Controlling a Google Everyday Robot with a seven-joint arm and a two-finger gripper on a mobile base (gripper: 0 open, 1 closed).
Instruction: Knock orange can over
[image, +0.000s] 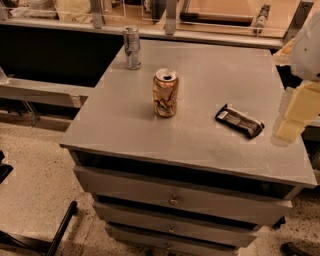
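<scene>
orange can (165, 93) upright, jaws off to right.

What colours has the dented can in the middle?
The orange can: orange-gold with dark and white markings, camera view. The gripper is at the picture's right edge.

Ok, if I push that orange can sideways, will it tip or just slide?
Probably tips: the orange can stands upright, taller than wide. Its dented sides suggest it's empty and light, so it may skid on the smooth cabinet top first, then roll. The gripper hangs at the right edge.
</scene>
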